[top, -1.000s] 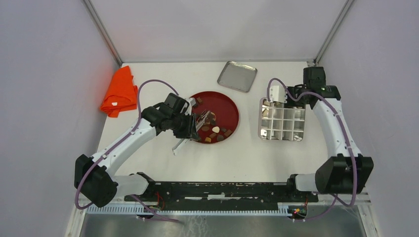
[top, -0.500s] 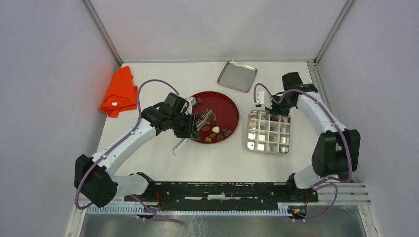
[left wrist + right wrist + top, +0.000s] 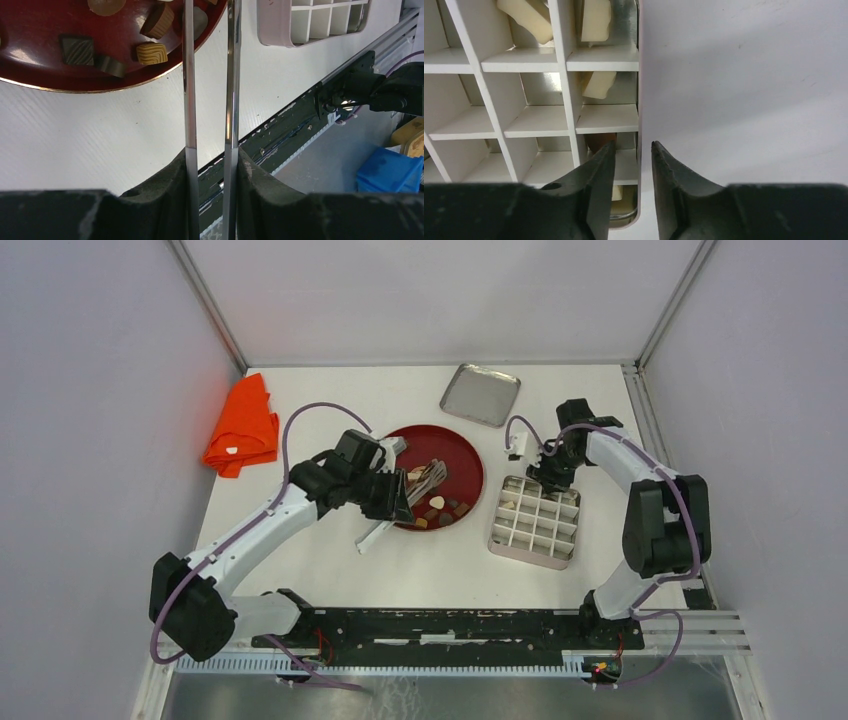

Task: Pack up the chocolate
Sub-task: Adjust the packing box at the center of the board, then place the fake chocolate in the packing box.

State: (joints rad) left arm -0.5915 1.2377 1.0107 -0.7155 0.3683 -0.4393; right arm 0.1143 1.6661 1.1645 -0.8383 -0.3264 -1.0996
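Currently held, left claw [image 3: 212, 155]: clamped on tongs [image 3: 188, 75]; blades parted, nothing seen between them.
Tongs axis: straight out ahead of the left claw, crossing the rim of the red plate [image 3: 35, 70].
Loose chocolate [image 3: 151, 52]: on the plate, ahead of the left claw, just beside the blades on their left in the wrist view; blade tips out of that view.
Box [image 3: 602, 59]: ahead and to the right of the left claw, past the plate.
Right claw [image 3: 633, 150]: jaws slightly apart, astride the box rim, pinching nothing.
Packed chocolate [image 3: 596, 82]: cream pieces in cells just ahead of the right claw.
Nearer arm: left, by judgement; the next pick likely needs a slight swing toward the pieces.
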